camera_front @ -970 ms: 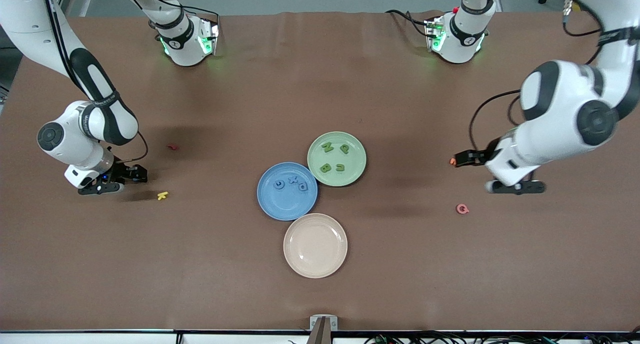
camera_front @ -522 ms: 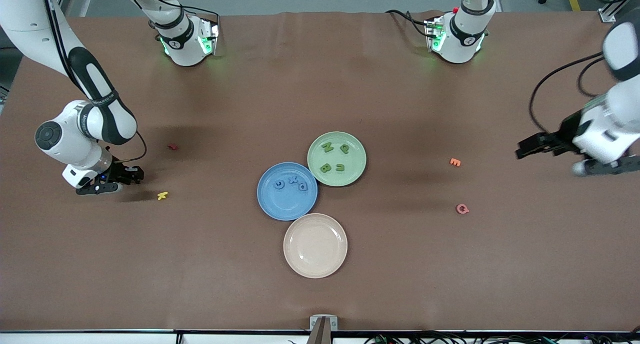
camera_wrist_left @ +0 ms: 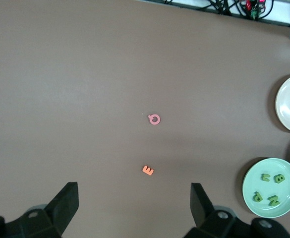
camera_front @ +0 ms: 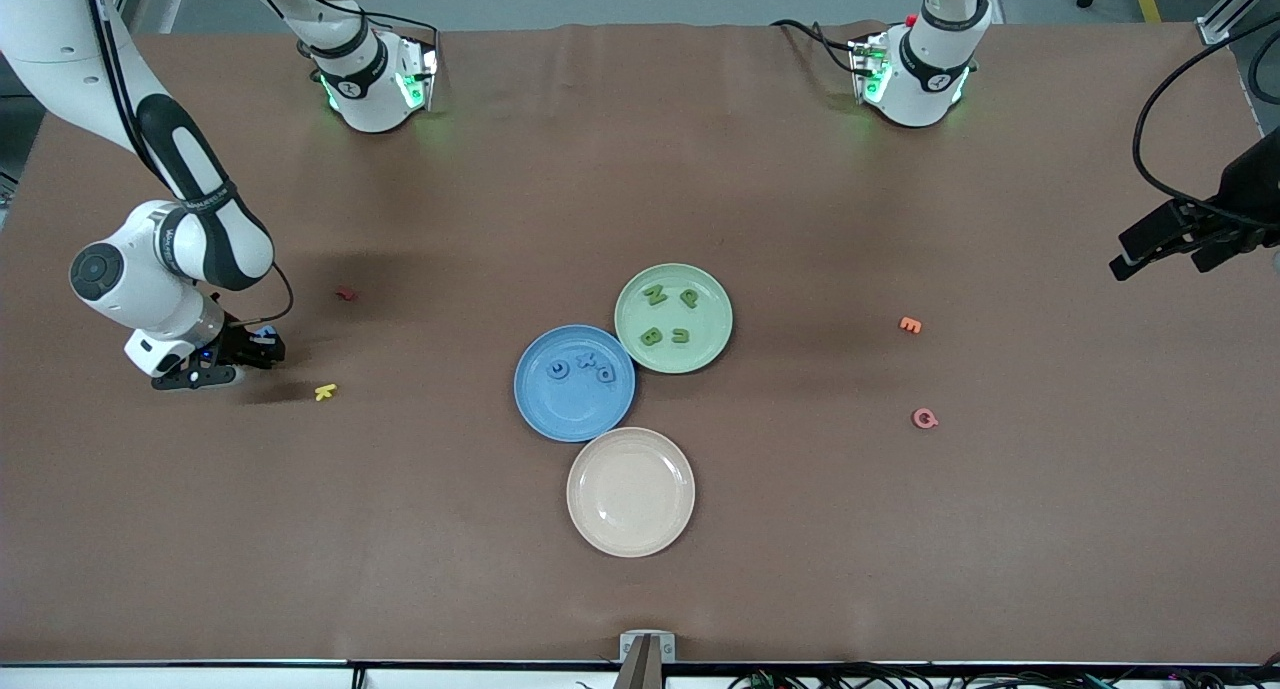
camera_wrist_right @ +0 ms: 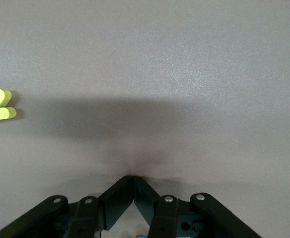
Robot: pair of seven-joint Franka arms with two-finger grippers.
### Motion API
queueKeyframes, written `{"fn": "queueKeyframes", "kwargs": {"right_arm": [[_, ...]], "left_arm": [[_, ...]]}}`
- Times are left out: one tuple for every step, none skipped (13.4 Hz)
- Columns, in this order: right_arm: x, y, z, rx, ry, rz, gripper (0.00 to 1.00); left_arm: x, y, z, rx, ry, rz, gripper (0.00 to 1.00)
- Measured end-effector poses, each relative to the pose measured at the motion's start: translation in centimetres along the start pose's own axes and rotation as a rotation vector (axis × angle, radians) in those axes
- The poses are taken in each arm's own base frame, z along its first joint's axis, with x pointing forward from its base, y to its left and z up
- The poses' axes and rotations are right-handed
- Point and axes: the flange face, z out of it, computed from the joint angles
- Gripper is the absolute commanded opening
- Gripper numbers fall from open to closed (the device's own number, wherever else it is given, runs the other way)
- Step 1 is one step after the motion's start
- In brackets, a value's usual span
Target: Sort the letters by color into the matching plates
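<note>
The pale green plate (camera_front: 700,354) holds several green letters (camera_front: 666,316) and also shows in the left wrist view (camera_wrist_left: 283,203). The blue plate (camera_front: 570,414) touches it, nearer the front camera, and holds three blue letters (camera_front: 582,366). A fourth blue letter does not show. My left gripper (camera_front: 1140,251) is open and empty (camera_wrist_left: 134,203), high over the left arm's end of the table. My right gripper (camera_front: 268,350) is shut, its tips together (camera_wrist_right: 133,178), low at the table near the right arm's end. Nothing shows between its fingertips.
A beige plate (camera_front: 630,539) lies nearest the front camera, touching the blue one. An orange letter (camera_front: 909,324) and a pink letter (camera_front: 925,418) lie toward the left arm's end. A red letter (camera_front: 345,294) and a yellow letter (camera_front: 325,392) lie near my right gripper.
My left arm has swung up and away from the orange letter toward its own end of the table. My right gripper has stayed in place near the yellow letter.
</note>
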Motion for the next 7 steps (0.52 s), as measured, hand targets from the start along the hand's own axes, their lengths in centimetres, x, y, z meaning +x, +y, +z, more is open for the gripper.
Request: {"fn": "queueKeyframes", "kwargs": {"right_arm": [[-0.1, 0.1, 0.0, 0.0, -0.001, 0.003, 1.0], [-0.3, 0.5, 0.1, 0.002, -0.005, 0.006, 1.0], [-0.6, 0.9, 0.2, 0.007, -0.018, 0.007, 1.0], [-1.0, 1.3, 0.4, 0.015, -0.038, 0.011, 1.0], [-1.4, 1.6, 0.5, 0.025, -0.061, 0.011, 1.0], [-1.8, 1.8, 0.6, 0.036, -0.086, 0.013, 1.0], [-2.3, 2.0, 0.7, 0.047, -0.109, 0.017, 1.0]], "left_arm": [[0.0, 0.0, -0.4, -0.001, 0.006, 0.001, 0.99], [0.1, 0.1, -0.7, -0.001, 0.01, 0.001, 0.99], [0.1, 0.1, -0.9, -0.002, 0.013, 0.002, 0.99], [0.2, 0.2, -1.0, -0.002, 0.016, 0.004, 0.99], [0.2, 0.3, -1.2, 0.002, 0.02, 0.009, 0.99], [0.2, 0.4, -1.3, 0.016, 0.025, 0.019, 0.99], [0.3, 0.9, -1.4, 0.027, 0.028, 0.031, 0.99]]}}
